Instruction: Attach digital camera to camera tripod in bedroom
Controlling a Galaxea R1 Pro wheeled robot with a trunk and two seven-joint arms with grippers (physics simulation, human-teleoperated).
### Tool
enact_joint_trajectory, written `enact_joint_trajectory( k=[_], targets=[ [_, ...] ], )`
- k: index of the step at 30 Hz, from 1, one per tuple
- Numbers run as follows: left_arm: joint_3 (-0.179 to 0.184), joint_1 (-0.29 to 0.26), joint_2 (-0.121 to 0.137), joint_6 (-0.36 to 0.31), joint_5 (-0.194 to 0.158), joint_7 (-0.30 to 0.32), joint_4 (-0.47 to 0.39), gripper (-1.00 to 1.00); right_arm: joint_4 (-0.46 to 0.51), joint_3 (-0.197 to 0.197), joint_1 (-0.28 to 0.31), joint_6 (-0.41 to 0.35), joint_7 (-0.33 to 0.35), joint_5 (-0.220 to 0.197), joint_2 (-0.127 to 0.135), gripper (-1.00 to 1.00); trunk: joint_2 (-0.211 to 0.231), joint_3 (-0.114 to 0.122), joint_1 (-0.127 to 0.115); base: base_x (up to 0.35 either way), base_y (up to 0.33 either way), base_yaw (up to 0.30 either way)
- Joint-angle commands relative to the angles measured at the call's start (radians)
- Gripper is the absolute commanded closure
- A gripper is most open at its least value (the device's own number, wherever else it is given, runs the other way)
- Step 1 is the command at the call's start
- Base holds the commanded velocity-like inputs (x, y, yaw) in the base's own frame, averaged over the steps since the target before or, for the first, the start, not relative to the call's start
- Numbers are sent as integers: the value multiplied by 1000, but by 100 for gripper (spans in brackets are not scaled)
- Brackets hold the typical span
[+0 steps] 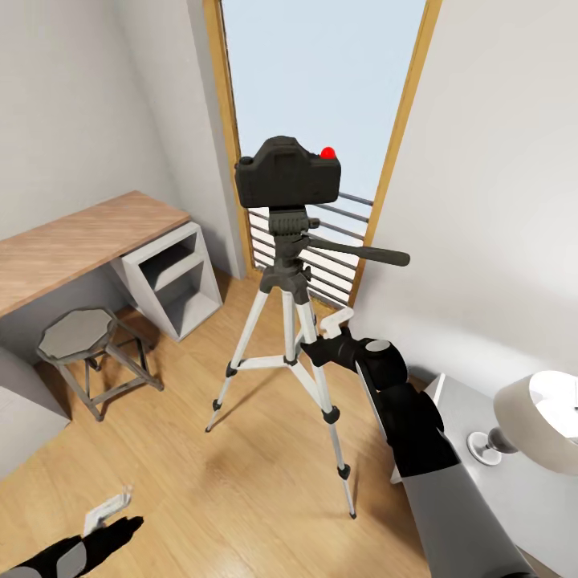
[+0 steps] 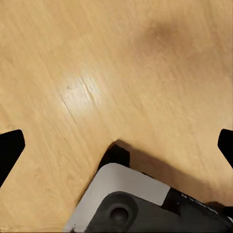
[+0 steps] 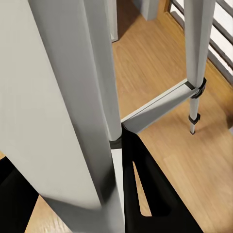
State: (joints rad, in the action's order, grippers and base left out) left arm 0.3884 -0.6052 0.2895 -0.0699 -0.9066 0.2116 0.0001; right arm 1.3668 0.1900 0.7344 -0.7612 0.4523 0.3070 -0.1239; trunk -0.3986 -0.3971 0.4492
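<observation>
Digital camera [image 1: 287, 171] sits on the head of the camera tripod [image 1: 291, 321], above and well clear of both grippers. The right gripper [image 1: 331, 331] has black fingers [image 1: 335, 323] close against a tripod leg; their spread cannot be told. The left gripper [image 1: 111, 514] hangs open over the wood floor [image 1: 201, 474].

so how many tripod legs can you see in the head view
3. On the camera tripod, one leg runs toward the stool, one comes forward beside the right gripper, one sits behind, mostly hidden.
</observation>
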Motion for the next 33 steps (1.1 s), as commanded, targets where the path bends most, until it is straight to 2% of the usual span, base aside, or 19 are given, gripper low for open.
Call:
enact_joint_trajectory(
  k=[1,5,10,11,17,18,26,27,33],
  targets=[
    [5,45,-13,24,-55,-13,0,-100,-32,0,0,-1,8,25,0,100,-1,-2,1,0,0,0],
    [6,114,-42,60,-101,-37,0,-100,-32,0,0,-1,7,25,0,100,-1,-2,1,0,0,0],
    [6,175,-73,72,-122,-78,0,-100,-32,0,0,-1,6,24,0,100,-1,-2,1,0,0,0],
    [6,195,-86,71,-126,-106,1,-100,-32,-1,0,-1,6,23,0,100,-1,-2,1,0,0,0],
    [8,242,-136,67,-130,-208,1,-100,-32,0,0,-1,6,23,0,100,-1,-2,1,0,0,0],
    [9,250,-150,62,-130,-235,1,-100,-32,-1,0,-1,5,24,0,100,-1,-2,1,0,0,0],
    [12,270,-173,38,-131,-279,1,-100,-32,-1,0,-1,4,23,0,100,-1,-2,1,0,0,0],
    [12,271,-174,38,-131,-281,1,-100,-32,-1,0,-2,4,23,0,-100,-1,-2,1,0,0,0],
    [12,275,-178,41,-132,-289,0,-100,-32,-3,0,-6,6,21,0,-100,-1,-2,1,0,0,0]
  ],
)
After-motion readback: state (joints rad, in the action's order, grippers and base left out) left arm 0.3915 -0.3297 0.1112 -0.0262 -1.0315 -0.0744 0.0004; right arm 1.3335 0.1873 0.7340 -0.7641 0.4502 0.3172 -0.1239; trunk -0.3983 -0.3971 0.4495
